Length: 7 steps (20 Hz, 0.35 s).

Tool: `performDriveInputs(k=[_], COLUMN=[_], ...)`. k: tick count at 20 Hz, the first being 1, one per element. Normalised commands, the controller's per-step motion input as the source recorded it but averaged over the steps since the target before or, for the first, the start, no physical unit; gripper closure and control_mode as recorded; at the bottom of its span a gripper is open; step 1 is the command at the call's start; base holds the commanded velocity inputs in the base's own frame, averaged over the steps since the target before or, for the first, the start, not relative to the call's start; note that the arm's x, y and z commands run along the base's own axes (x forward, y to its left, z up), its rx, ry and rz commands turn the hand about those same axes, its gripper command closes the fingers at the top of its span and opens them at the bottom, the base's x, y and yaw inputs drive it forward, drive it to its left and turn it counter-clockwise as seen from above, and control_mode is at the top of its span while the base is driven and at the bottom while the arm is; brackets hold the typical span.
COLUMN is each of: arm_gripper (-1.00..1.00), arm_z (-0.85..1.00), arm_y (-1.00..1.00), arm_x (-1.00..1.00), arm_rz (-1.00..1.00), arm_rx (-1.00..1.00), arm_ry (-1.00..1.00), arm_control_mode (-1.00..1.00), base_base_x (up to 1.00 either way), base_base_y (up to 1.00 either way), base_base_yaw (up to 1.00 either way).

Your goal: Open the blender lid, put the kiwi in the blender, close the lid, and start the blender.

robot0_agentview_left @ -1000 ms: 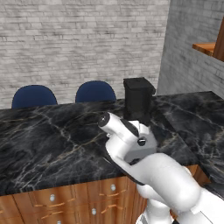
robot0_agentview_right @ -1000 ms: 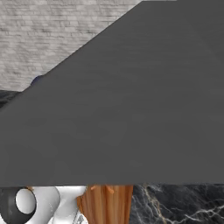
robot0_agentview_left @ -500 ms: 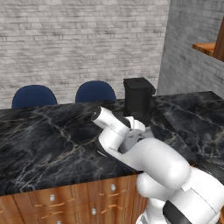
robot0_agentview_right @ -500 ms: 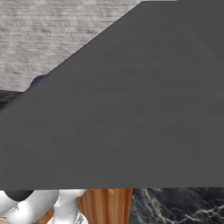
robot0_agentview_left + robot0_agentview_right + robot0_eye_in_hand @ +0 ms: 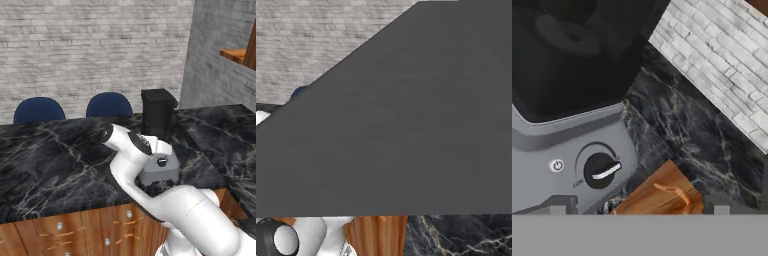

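Blender (image 5: 159,114): stands at the near edge of the worktop (image 5: 50,160), right of its middle, grey base toward the robot.
Lid (image 5: 159,93): lies flat on the dark jar; judged closed.
Knob (image 5: 599,171): on the base front, its white pointer turned aside from upright; nothing touches it.
End effector (image 5: 639,211): spread wide, fingertips (image 5: 557,210) far apart at either side, holding nothing; it faces the knob from just in front.
Change: over the last second the arm has swung back from the blender, uncovering the base front in the left base view.
Meaning: spread jaws clear of a turned knob suggest the start step is complete or nearly so.
Jar contents: too dark to tell.
Next: judged a straight withdrawal, keeping clear of the knob.
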Motion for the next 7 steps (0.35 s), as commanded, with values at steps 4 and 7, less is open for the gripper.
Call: performDriveInputs(k=[4,7], arm_gripper=[-1.0,-1.0], arm_z=[0.85,0.77], arm_y=[-0.26,-0.28], arm_x=[-0.67,-0.66], arm_rz=[0.0,0.0], arm_rx=[0.0,0.0], arm_ry=[-0.22,-0.2], arm_control_mode=[-1.0,-1.0], base_base_x=[0.0,0.0], base_base_y=[0.0,0.0], base_base_yaw=[0.0,0.0])
